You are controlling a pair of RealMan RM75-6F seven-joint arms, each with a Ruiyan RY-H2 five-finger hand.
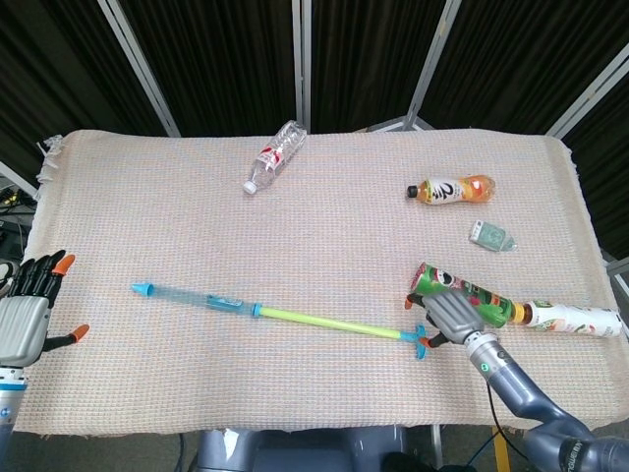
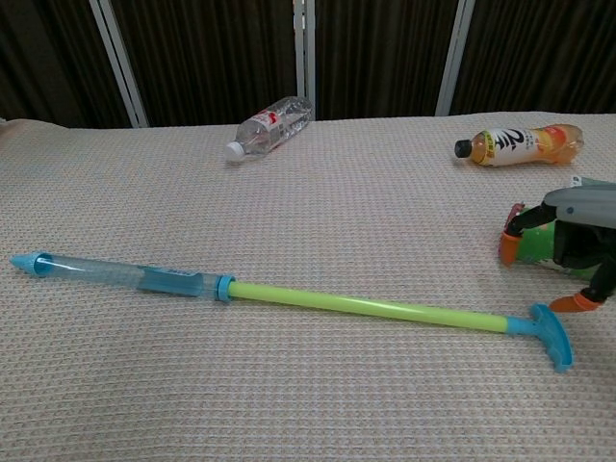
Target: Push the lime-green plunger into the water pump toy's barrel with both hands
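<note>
The water pump toy lies flat on the cloth: a clear blue barrel (image 1: pixel 197 297) (image 2: pixel 115 274) on the left, the lime-green plunger rod (image 1: pixel 329 324) (image 2: pixel 371 307) pulled out to the right, ending in a blue T-handle (image 1: pixel 420 342) (image 2: pixel 551 336). My right hand (image 1: pixel 450 316) (image 2: pixel 575 234) hovers just right of the handle, fingers partly closed, holding nothing. My left hand (image 1: pixel 28 313) stays at the table's left edge, open and far from the barrel tip; the chest view does not show it.
A green snack can (image 1: pixel 462 294) lies right behind my right hand, with a white bottle (image 1: pixel 575 319) beyond it. An orange drink bottle (image 1: pixel 452 190), a small green packet (image 1: pixel 490 235) and a clear water bottle (image 1: pixel 275 156) lie further back.
</note>
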